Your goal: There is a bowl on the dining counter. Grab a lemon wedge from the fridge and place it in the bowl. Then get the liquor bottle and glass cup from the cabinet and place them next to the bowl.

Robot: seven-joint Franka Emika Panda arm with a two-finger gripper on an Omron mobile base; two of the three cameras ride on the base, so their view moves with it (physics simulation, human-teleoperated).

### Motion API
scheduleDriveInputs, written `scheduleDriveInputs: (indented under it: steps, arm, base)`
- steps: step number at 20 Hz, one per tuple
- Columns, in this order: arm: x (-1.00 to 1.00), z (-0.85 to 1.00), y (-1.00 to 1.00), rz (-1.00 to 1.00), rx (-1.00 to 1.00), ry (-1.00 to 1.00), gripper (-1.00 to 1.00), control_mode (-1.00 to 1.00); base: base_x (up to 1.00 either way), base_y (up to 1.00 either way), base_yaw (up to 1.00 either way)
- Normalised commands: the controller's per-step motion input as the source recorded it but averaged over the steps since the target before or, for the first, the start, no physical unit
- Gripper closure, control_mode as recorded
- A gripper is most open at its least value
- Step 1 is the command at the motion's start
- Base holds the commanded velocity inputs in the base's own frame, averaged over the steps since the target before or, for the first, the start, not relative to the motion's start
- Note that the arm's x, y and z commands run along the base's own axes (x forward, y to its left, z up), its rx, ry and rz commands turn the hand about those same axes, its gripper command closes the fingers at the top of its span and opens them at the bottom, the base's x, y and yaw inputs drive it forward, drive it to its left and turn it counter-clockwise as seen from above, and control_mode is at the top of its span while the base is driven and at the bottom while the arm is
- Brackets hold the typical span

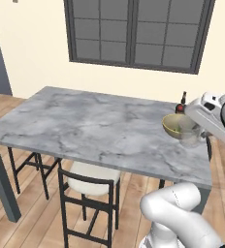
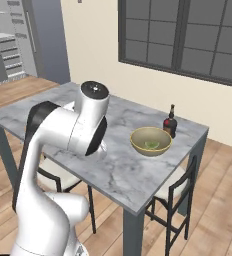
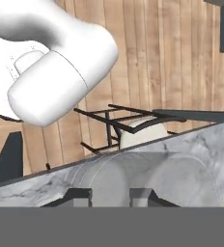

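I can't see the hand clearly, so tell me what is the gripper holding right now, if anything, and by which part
The gripper holds the glass cup, its fingertips at the cup's rim, beside the bowl on the dining counter.

Cream wall [image 1: 37,53], dark-framed window [image 1: 136,31], wood plank floor [image 1: 32,213], black chairs [image 1: 88,193] with pale seats

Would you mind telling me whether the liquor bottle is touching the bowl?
Cannot tell. In the right base view the liquor bottle stands just behind the bowl, whose rim overlaps its base, so no gap or contact shows plainly.
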Motion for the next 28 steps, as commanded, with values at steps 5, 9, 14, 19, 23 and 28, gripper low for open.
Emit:
scheduleDriveInputs:
  steps: [5,9,14,19,23,28]
  arm:
    - [0.12,-0.29,-0.33,0.02,0.00,0.10,1.00,-1.00]
    - [0.06,-0.28,-0.16,0.00,0.00,0.00,1.00,-1.00]
    - [0.02,-0.28,-0.09,0.00,0.00,0.00,1.00,-1.00]
    - [0.09,-0.29,-0.04,0.00,0.01,0.00,1.00,-1.00]
    - [0.19,-0.17,-0.10,0.00,0.07,0.00,1.00,-1.00]
    - [0.39,-0.02,-0.23,0.00,0.12,0.00,1.00,-1.00]
  base:
    - [0.00,0.00,0.00]
    - [0.00,0.00,0.00]
    - [0.00,0.00,0.00]
    - [0.00,0.00,0.00]
    - [0.00,0.00,0.00]
    - [0.00,0.00,0.00]
